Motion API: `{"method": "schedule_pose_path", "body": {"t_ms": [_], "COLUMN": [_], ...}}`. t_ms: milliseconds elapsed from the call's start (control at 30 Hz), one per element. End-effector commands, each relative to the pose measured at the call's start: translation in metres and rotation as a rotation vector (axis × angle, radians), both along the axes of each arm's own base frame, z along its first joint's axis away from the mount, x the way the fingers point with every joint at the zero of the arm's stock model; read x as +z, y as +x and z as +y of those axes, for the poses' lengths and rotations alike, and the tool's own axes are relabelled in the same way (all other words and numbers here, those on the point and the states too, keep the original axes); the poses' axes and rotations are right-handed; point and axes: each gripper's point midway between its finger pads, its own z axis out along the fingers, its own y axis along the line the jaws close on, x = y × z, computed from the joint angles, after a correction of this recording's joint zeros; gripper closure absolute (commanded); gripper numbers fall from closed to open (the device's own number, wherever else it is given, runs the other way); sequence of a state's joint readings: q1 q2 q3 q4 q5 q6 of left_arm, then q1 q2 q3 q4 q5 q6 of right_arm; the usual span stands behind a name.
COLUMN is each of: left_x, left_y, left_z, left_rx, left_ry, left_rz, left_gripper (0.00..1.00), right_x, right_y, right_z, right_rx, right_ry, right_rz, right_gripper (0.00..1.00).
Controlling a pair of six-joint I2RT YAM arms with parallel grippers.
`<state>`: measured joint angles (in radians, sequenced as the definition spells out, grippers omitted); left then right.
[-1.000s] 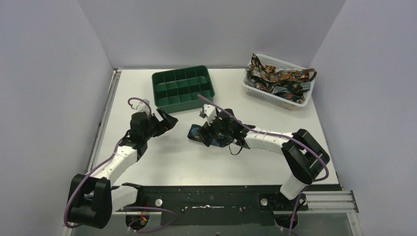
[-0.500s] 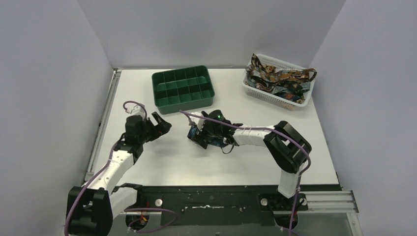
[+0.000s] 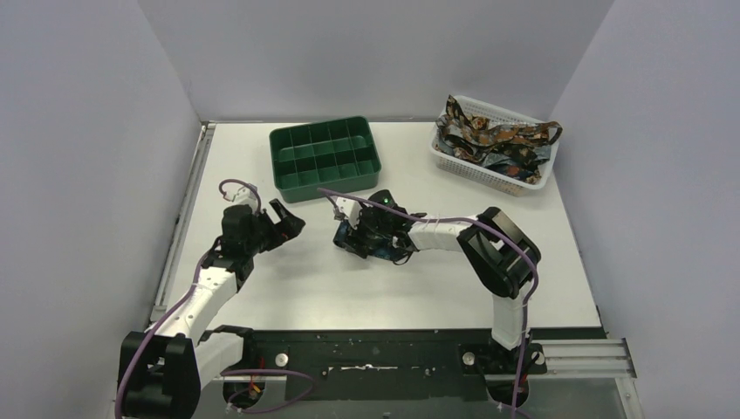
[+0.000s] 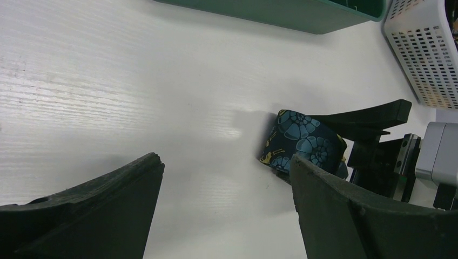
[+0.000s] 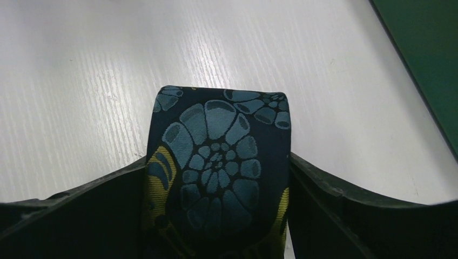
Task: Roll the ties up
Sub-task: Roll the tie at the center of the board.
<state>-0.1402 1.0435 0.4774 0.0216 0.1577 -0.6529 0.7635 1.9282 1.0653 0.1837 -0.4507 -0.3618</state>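
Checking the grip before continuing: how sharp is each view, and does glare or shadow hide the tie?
Right wrist: tie pattern crisp and well lit, right fingers dark, slightly soft. Left wrist: bright sheen on the table beside the tie, left fingers dark too. Top external: even light, tie small, partly hidden by the right gripper.

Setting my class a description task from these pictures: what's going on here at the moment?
The right hand grips a navy fabric necktie with blue flowers, bunched on the white table near the green compartment tray. The left hand hangs open and empty nearby. More patterned ties fill the white mesh basket.
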Motion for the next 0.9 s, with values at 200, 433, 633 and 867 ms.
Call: {"method": "schedule_pose_path", "body": {"t_ms": [200, 433, 633, 867], "left_x": [-0.002, -0.002, -0.001, -0.004], "left_y": [0.0, 0.0, 0.0, 0.001], "left_z": [-0.004, -0.005, -0.004, -0.007], "left_rx": [-0.028, -0.028, -0.026, -0.037], "left_ry": [-0.027, -0.036, -0.034, -0.045], "left_rz": [-0.004, -0.006, -0.007, -0.002], "left_gripper": [0.15, 0.15, 0.15, 0.15], "right_x": [0.01, 0.017, 0.018, 0.015], "right_y": [-0.003, -0.018, 0.0, 0.002], "right_z": [0.02, 0.036, 0.031, 0.034], "right_rx": [0.055, 0.076, 0.036, 0.092], "right_ry": [0.049, 0.054, 0.014, 0.001], "right_rz": [-0.003, -0.037, -0.111, -0.11], "right_gripper": [0.46, 0.5, 0.33, 0.09]}}
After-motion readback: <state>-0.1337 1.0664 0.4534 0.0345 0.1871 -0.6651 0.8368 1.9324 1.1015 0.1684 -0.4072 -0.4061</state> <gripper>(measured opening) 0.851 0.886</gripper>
